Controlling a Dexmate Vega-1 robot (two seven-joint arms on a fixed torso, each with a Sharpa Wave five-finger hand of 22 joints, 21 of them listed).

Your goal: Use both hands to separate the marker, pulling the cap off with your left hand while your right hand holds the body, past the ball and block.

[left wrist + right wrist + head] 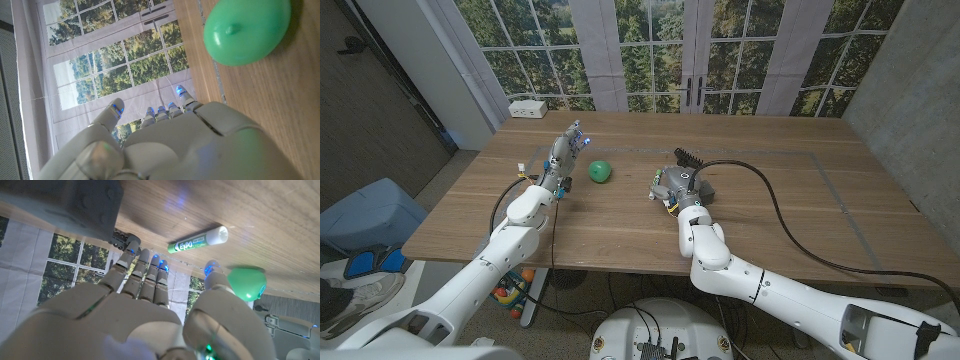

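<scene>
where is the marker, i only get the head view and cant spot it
observer: the right wrist view has it. The marker lies on the table past the right hand's fingers, cap still on, with the dark block off to one side and the green ball to the other.
operator: is my right hand touching it yet
observer: no. The right hand holds nothing, its fingers are spread, and bare wood shows between them and the marker.
</scene>
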